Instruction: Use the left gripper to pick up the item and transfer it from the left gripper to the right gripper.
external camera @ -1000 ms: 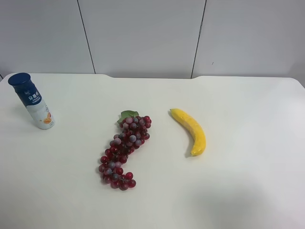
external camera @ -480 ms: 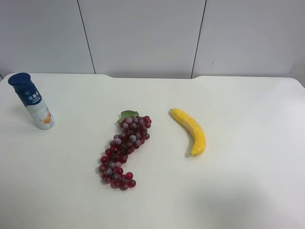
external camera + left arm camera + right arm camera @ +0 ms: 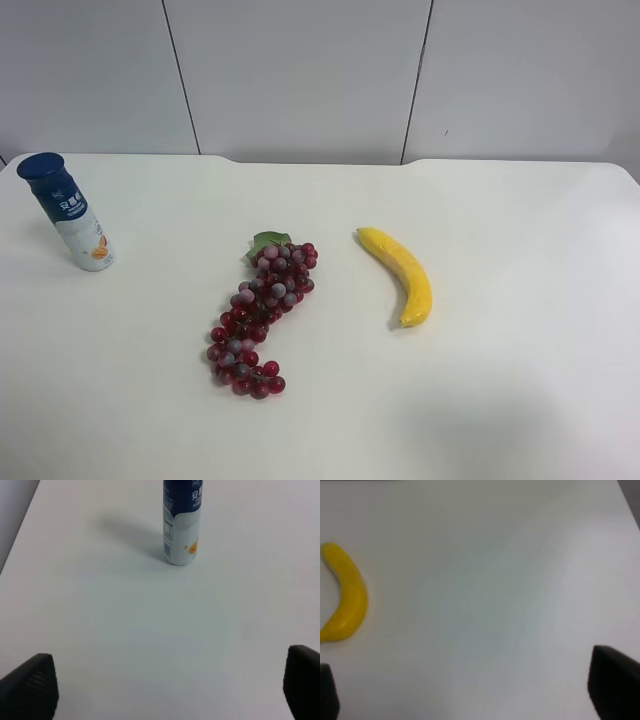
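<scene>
bottle stands upright on the bench at ten o'clock, well apart from the grapes. left gripper is spread wide, short of it; right gripper is spread wide near the banana.

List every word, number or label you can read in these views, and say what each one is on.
"安": the first white character on the blue label of the bottle; the characters after it are too blurred to read.
Small print panel on the bottle's side: too small to read.
No text shows on the banana, the grape bunch or the table.
</scene>
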